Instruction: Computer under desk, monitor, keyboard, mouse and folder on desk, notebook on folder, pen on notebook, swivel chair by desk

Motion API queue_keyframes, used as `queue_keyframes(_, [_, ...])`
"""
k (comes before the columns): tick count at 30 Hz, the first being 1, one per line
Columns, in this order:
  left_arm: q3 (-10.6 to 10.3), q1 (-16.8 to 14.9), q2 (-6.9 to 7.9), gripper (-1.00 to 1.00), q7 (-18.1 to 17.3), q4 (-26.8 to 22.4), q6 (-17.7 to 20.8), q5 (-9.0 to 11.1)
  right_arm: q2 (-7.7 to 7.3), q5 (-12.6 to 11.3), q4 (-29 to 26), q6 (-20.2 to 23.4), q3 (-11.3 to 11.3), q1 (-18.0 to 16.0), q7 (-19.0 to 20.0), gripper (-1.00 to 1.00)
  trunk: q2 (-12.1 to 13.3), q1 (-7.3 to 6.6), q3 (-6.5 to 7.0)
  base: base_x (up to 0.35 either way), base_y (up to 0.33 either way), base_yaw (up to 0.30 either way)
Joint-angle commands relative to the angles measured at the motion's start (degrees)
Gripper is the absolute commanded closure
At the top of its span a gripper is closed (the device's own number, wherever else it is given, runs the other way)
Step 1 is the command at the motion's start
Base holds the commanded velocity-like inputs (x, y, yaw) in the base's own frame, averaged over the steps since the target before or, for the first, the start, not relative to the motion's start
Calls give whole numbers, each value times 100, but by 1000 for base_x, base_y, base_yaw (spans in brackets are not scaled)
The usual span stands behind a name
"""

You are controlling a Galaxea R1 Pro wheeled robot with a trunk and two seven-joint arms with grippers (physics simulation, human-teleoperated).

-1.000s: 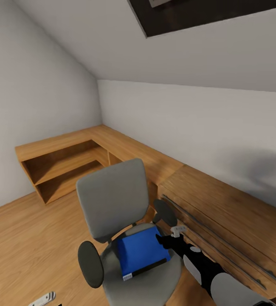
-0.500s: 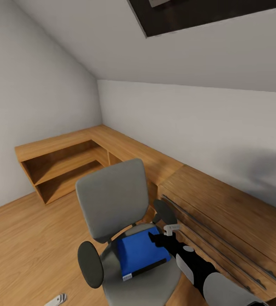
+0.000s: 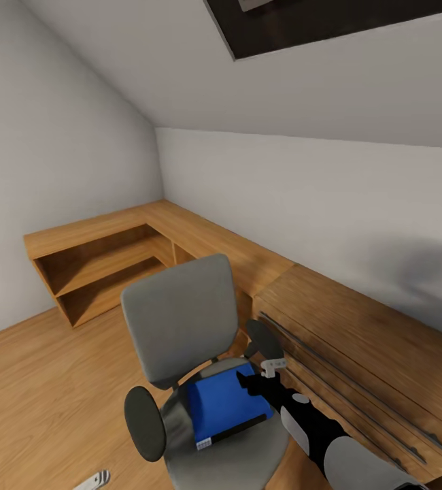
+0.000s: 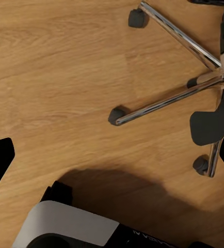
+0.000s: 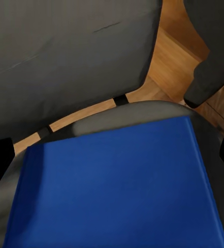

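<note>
The blue folder (image 3: pixel 226 404) lies flat on the swivel chair (image 3: pixel 180 320) seat, its far edge close to the seat's back rim. The right hand (image 3: pixel 248 381) hovers at the folder's right edge, fingers spread wide apart with the folder between them in the right wrist view. The wooden tabletop (image 3: pixel 357 320) runs just right of the chair. Open floor (image 3: pixel 37 381) lies left. The left hand (image 4: pixel 112 150) hangs over the floor, fingers apart.
</note>
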Motion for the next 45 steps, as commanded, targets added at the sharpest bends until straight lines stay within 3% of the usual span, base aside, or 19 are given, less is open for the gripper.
queue_keyframes(1, [-20,-1,6,-100,24,-9,18,57,-3,-61,10,-28,38,-7,4,-100,-4,0,-6,0,0,0])
queue_keyframes(4, [-12,-1,6,-100,29,-9,20,59,-3,-60,11,-28,38,-7,2,-100,-4,0,-6,0,0,0])
queue_keyframes(18, [8,-1,23,-100,40,-4,20,62,-8,-64,11,-28,-7,-7,0,-100,-566,308,-257,0,0,0])
queue_keyframes(19, [7,-1,24,-100,53,-3,27,67,-11,-66,6,-20,-303,-7,5,-100,-606,330,-275,0,0,0])
queue_keyframes(23, [9,-1,24,-100,57,-1,28,68,-12,-66,3,-13,-384,-7,9,-100,-766,418,-347,0,0,0])
queue_keyframes(35, [11,-1,26,-100,63,-1,29,68,-18,-17,-94,-27,-353,-7,37,-100,-1247,681,-562,0,0,0])
queue_keyframes(38, [79,-1,41,-100,65,-1,29,68,-19,-15,-94,-28,-351,-7,54,-100,-1368,747,-616,0,0,0])
queue_keyframes(45, [574,-1,60,-100,31,0,31,61,-20,-13,-94,-36,-352,-7,69,-100,-1649,901,-742,0,0,0])
